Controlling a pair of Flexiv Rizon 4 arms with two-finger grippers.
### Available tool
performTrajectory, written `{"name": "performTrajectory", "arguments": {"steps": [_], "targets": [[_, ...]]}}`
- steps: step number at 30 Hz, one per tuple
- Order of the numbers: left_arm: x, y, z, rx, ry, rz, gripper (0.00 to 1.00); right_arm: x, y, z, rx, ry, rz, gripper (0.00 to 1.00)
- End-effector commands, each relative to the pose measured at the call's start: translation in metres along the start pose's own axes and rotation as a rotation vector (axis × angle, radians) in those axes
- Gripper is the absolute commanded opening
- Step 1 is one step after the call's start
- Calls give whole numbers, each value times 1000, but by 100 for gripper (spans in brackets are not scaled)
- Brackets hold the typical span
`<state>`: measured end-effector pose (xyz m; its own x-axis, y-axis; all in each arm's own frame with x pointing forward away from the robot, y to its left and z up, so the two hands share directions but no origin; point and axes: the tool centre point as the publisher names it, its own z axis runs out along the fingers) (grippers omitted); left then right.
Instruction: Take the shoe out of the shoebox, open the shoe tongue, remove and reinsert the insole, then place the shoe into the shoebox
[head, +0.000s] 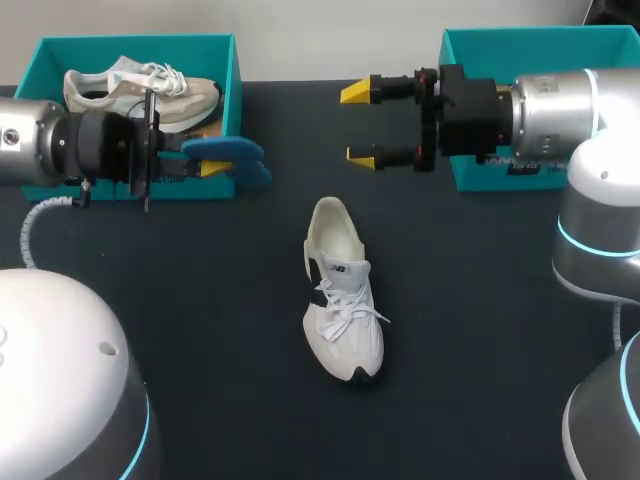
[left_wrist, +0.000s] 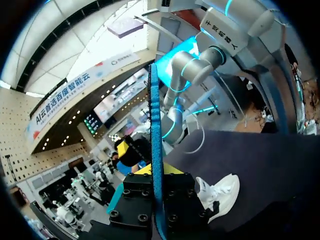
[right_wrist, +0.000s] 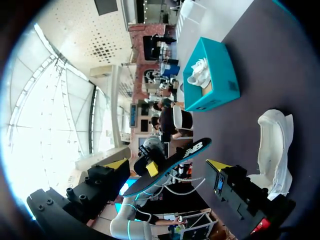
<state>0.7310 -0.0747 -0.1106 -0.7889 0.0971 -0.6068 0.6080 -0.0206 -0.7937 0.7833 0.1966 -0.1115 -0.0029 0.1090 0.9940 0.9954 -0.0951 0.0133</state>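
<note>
The insole, likely light and floppy, is being pinched near its middle by the left gripper; the right gripper is being held open.

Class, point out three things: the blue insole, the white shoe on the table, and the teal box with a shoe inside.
blue insole (head: 236, 150), head view, on its wide flat face.
white shoe (head: 346, 318), head view, on its laces.
teal box (head: 100, 50), head view, on its back wall.
</note>
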Motion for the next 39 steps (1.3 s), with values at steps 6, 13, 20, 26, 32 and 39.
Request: {"name": "performTrajectory", "arguments": {"steps": [6, 13, 20, 26, 32, 39], "targets": [[3, -4, -1, 88, -54, -1044, 0, 0, 0, 3, -3, -1, 0, 100], [4, -4, 0, 111, -71, -1079, 0, 0, 0, 3, -3, -1, 0, 100], [4, -4, 0, 111, -71, -1079, 0, 0, 0, 3, -3, -1, 0, 100], [4, -4, 0, 111, -71, -1079, 0, 0, 0, 3, -3, -1, 0, 100], [3, 0, 1, 85, -54, -1155, 0, 0, 0, 3, -3, -1, 0, 100], [-5, 3, 4, 64, -1, -1268, 0, 0, 0, 3, -3, -1, 0, 100]]}}
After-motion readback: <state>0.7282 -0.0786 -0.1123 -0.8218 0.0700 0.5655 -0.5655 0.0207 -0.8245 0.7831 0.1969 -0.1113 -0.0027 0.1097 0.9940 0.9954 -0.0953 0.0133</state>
